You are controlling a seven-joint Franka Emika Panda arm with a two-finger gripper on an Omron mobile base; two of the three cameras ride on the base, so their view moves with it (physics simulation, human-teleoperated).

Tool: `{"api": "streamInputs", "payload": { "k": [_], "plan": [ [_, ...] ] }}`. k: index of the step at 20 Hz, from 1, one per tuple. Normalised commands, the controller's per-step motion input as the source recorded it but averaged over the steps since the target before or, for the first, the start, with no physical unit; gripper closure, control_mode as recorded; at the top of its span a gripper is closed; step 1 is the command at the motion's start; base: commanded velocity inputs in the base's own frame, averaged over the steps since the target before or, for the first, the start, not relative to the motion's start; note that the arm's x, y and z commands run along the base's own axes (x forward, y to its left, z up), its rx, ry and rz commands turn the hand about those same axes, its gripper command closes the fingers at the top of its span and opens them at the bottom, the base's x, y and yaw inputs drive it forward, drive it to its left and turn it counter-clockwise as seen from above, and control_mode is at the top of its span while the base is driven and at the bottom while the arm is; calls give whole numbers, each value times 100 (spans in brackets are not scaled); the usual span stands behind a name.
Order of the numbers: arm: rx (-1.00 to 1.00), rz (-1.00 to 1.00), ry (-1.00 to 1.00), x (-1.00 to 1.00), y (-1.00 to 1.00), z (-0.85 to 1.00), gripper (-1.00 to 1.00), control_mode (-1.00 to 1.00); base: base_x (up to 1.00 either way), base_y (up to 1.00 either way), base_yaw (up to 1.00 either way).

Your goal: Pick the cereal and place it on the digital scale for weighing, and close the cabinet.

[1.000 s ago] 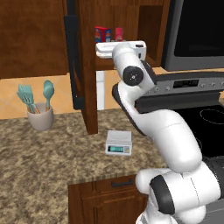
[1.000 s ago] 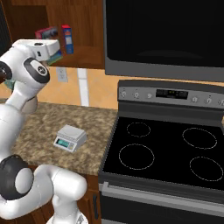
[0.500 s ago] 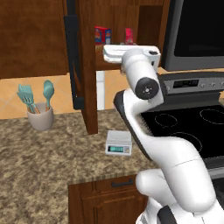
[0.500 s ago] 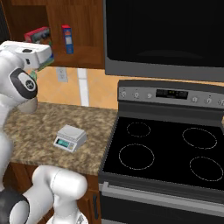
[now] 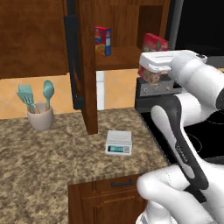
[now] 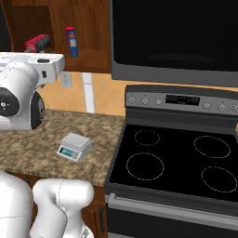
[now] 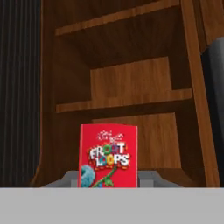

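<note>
Claw [image 7: 108,183] grips cereal [image 7: 107,156] (glossy red box).

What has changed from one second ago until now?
The arm has swung to the right, out of the cabinet, and carries the cereal with it, jaws shut on the box. The digital scale, the other box on the shelf and the open door have stayed as they were.

The glossy white, rounded robot arm [image 5: 192,87] had bulbous segments, dark grey joint discs and a black seam strip.
</note>
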Motion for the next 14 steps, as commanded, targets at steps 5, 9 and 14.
{"api": "streamInputs", "payload": {
  "k": [5, 9, 14],
  "plan": [
    [0, 57, 1, -28, -72, -30, 100, -100, 0, 0, 0],
    [0, 53, 5, 0, -56, -59, 100, -100, 0, 0, 0],
    [0, 44, 1, 14, -5, -87, 100, -100, 0, 0, 0]
  ]
}}
